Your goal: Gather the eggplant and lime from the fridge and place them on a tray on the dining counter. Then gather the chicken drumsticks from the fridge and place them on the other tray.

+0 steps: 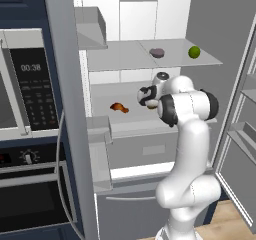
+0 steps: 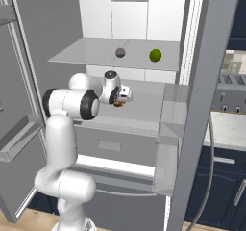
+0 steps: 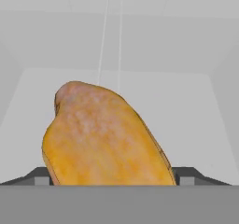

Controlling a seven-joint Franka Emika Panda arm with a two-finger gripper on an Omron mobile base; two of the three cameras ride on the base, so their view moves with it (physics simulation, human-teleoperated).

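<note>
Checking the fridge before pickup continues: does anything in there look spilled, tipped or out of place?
Nothing stands out. The eggplant and lime sit apart on the upper shelf; one drumstick lies on the shelf below, another sits right between the claw fingers. No spill shows.

A golden chicken drumstick (image 3: 105, 136) lies on the pale fridge shelf (image 3: 186, 106), between the dark fingertips (image 3: 186, 175).

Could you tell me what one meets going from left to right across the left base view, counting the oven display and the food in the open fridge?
Oven display → drumstick → eggplant → lime.
</note>
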